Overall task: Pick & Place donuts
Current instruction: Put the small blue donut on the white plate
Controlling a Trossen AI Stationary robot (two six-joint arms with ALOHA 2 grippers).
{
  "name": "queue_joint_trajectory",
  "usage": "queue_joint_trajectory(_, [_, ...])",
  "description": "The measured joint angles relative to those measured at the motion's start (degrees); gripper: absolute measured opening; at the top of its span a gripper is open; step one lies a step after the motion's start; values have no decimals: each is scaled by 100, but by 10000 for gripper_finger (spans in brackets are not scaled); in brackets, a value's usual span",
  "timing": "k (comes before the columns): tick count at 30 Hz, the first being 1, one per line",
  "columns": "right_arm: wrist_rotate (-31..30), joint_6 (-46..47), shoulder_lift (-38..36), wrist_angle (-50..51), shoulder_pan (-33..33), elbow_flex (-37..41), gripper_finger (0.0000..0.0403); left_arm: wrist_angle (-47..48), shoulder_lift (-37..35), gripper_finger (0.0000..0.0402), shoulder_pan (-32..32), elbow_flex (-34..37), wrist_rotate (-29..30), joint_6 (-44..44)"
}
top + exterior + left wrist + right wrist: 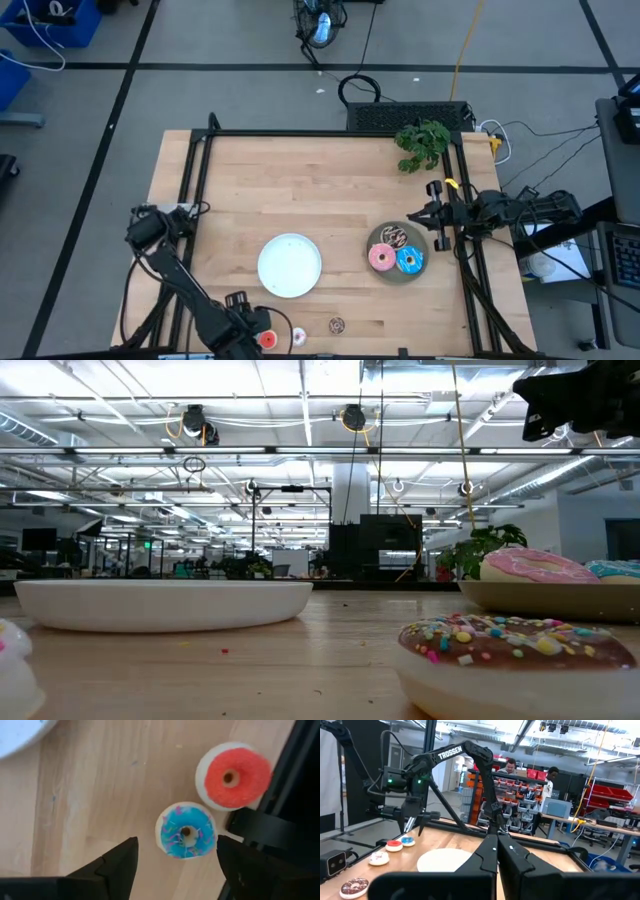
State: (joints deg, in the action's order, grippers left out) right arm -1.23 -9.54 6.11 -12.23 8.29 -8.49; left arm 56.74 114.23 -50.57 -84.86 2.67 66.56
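Tabletop: left hand (175,857) part open above blue mini donut (186,831).

a grey floor (80,150) crossed by dark lines is seen around the wooden table (300,190). a blue bin (50,20) is set on the floor beyond the table's far left corner, and a coiled black cable (358,90) lies past its far edge. a green plant (422,145) is placed at the table's far right corner. beyond the table, a wide hall is lit by rows of ceiling lights (300,390). red shelving (607,795) and two people (530,772) are seen far behind the table.
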Motion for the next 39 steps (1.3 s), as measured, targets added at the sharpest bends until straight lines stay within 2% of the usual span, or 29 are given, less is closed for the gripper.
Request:
queue_joint_trajectory(18, [4, -14, 4, 2, 0, 0, 0, 62, 56, 223, -24, 122, 379, -261])
queue_joint_trajectory(32, [4, -14, 4, 5, 0, 0, 0, -451, 56, 234, -71, 509, 3, -36])
queue_joint_trajectory(39, [4, -14, 4, 5, 0, 2, 0, -695, 56, 235, -74, 664, 36, 20])
